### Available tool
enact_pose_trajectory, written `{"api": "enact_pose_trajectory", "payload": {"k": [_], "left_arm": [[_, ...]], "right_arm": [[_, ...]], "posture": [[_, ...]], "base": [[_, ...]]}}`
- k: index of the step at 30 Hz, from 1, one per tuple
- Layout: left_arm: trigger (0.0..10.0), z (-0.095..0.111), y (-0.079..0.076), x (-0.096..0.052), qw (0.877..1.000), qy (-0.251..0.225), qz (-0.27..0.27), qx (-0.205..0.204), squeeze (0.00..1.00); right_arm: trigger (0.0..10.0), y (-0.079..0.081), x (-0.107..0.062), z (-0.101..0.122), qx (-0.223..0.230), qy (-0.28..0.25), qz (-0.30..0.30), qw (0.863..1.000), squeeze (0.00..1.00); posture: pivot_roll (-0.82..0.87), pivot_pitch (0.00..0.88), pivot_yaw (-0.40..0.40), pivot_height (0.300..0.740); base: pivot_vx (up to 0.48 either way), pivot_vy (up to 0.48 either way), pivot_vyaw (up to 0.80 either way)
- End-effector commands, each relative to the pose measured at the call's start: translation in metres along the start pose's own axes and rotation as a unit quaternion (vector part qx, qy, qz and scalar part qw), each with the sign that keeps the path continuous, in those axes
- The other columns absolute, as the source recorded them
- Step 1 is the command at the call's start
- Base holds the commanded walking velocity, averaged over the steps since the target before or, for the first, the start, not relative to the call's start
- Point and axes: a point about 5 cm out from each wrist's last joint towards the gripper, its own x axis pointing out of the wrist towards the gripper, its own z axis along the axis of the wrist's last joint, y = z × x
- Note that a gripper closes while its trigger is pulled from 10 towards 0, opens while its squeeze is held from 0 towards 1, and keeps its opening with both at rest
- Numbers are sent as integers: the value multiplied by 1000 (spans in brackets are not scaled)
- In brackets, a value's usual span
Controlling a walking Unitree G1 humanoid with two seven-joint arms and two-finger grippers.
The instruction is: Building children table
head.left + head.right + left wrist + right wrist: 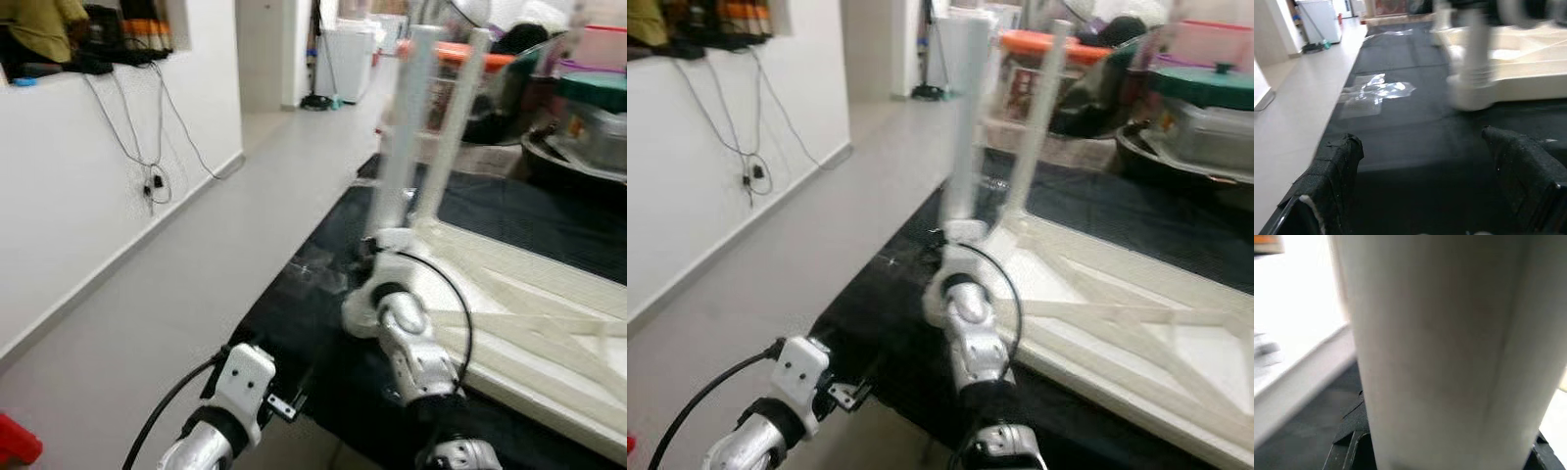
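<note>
**Putting a leg on the little table**

My left hand point(1420, 196) waits low over the black mat point(313, 323) at the floor's edge. Its two fingers point(1332, 171) are wide apart and hold nothing.

To the right, my right hand point(384, 262) is at the bottom of a white table leg point(404, 127). The leg stands up at the corner of the upside-down table top point(529, 304) on the mat. I think my fingers are clamped on the leg.

The leg looks blurry. If I tip it or let go early, it could fall.

My right wrist camera sees the leg very close. My left wrist camera shows crinkly clear plastic point(1376, 93) lying nearby.
</note>
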Motion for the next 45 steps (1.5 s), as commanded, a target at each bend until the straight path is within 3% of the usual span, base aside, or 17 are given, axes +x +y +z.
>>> {"api": "enact_pose_trajectory", "payload": {"k": [1,5,7,8,9,13,14,24,28,29,31,32,36,37,41,42,45], "left_arm": [[10000,-5,-2,0,1000,10,-3,2,0],[10000,-5,-2,1,1000,9,-3,3,0],[10000,-5,-3,2,1000,10,-4,2,0],[10000,-5,-3,2,1000,10,-4,2,0],[10000,-6,-3,2,1000,10,-5,2,0],[10000,-7,-4,3,1000,11,-7,1,0],[10000,-7,-3,4,1000,11,-8,1,0],[10000,-9,-3,8,1000,11,-12,-1,0],[10000,-9,-4,12,999,8,-35,-24,0],[10000,-9,-4,17,998,8,-49,-44,0],[10000,-9,-4,17,998,8,-49,-44,0],[10000,-9,-1,22,997,7,-50,-60,0],[10000,-9,-1,22,997,7,-50,-60,0],[10000,-9,1,24,996,7,-47,-71,0],[10000,-11,0,24,997,9,-42,-68,0],[10000,-11,-1,23,997,10,-39,-63,0],[10000,-12,-2,22,997,11,-41,-57,0]], "right_arm": [[0,16,-15,-11,52,20,-31,998,0],[0,36,-17,-10,56,31,-6,998,0],[10000,48,-20,-14,57,42,25,997,0],[10000,48,-20,-14,57,42,25,997,0],[10000,51,-21,-15,61,41,43,996,1000],[10000,53,-23,-16,70,40,57,995,1000],[10000,52,-19,-16,84,37,82,992,0],[10000,52,-7,-11,105,29,228,968,0],[10000,53,-4,-5,96,41,378,920,0],[10000,53,-7,1,73,54,510,855,0],[10000,53,-7,1,73,54,510,855,0],[10000,55,-13,6,44,73,616,783,0],[10000,55,-13,6,44,73,616,783,0],[10000,58,-19,9,18,88,686,722,0],[10000,66,-25,8,-14,98,728,678,0],[0,75,-27,1,-62,100,731,672,0],[0,82,-26,-4,-85,95,714,688,0]], "posture": [[194,0,-86,740],[191,0,-88,740],[186,0,-88,740],[186,0,-88,740],[185,0,-88,740],[179,0,-84,740],[174,0,-87,740],[167,0,-84,740],[162,0,-90,740],[169,0,-92,740],[169,0,-92,740],[168,0,-90,740],[168,0,-90,740],[177,0,-92,740],[189,0,-100,740],[186,0,-99,740],[184,0,-91,740]], "base": [[0,0,0],[0,0,0],[0,0,0],[0,0,0],[0,0,0],[0,0,0],[0,0,0],[0,0,0],[0,0,0],[0,0,0],[0,0,0],[0,0,0],[0,0,0],[0,0,0],[0,0,0],[0,0,0],[0,0,0]]}}
